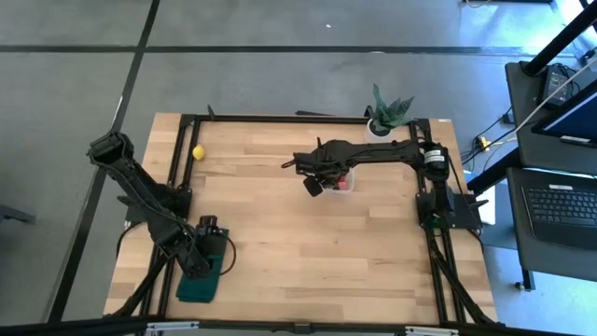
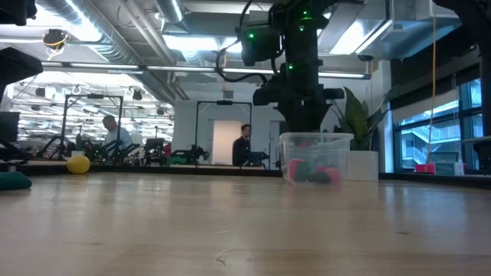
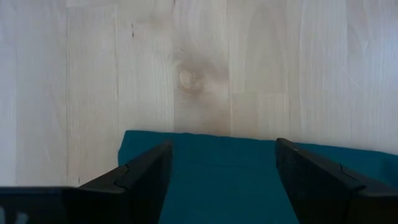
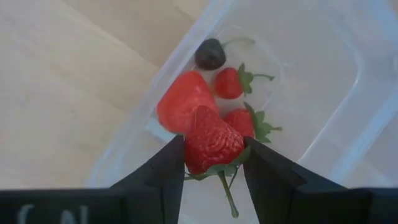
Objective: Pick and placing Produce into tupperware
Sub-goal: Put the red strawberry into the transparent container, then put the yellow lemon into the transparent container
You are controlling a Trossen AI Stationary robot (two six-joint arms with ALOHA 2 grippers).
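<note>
The tupperware [image 1: 344,181] is a small clear tub near the table's middle; in the low view the tupperware [image 2: 315,157] shows red and green pieces through its wall. In the right wrist view it holds a dark berry [image 4: 210,54] and red strawberries [image 4: 184,103]. My right gripper [image 4: 212,152] hovers over the tub, shut on another strawberry [image 4: 210,140]. A yellow piece [image 1: 198,152] lies alone near the far left. My left gripper [image 3: 224,168] waits open over the dark green cloth [image 3: 217,180] at the near left. My right gripper pinches a red strawberry between its two fingers, which sit on opposite sides of the fruit near its green-topped end [image 4: 217,169]. The fingers come from above, pointing down into the tub. The strawberry is lifted clear above the pieces in the tub, stem toward the wrist.
A potted green plant [image 1: 387,112] stands at the far edge, just behind the tub. A black frame [image 1: 280,119] runs around the table. Bare wood lies between the tub and the green cloth [image 1: 201,280]. People stand in the room behind [image 2: 244,146].
</note>
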